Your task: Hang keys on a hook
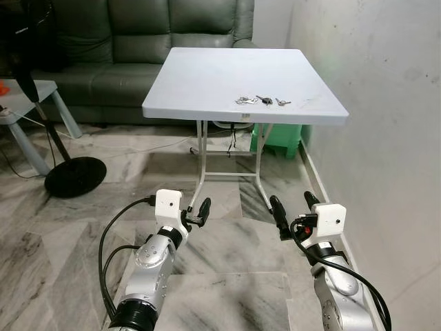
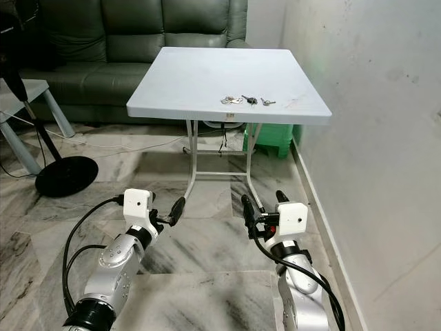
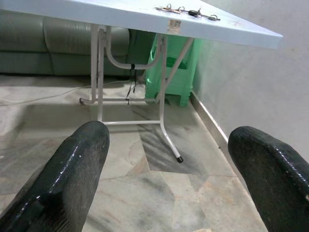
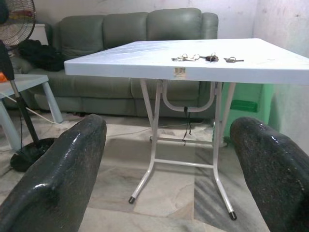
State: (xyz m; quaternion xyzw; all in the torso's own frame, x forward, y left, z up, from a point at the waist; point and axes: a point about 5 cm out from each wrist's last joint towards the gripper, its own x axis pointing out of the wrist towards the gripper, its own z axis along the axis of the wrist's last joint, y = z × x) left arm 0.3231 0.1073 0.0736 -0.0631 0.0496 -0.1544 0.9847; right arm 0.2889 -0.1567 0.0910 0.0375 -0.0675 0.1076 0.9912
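A bunch of keys (image 1: 262, 101) lies near the front right edge of a white folding table (image 1: 207, 76), a few loose pieces in a short row. The keys (image 4: 206, 58) also appear on the tabletop in the right wrist view. Both my arms are held low in front of me, well short of the table and about level with its top. My left gripper (image 1: 196, 213) is open, its two black fingers (image 3: 67, 179) spread wide with nothing between them. My right gripper (image 1: 294, 205) is open too and holds nothing.
A plain white wall (image 1: 386, 103) runs along the right, close to the table. A green plastic stool (image 1: 279, 140) stands under the table. A dark green sofa (image 1: 124, 41) is behind, with a fan's black base (image 1: 74, 176) and a small grey table (image 1: 27, 103) at left. The floor is marble.
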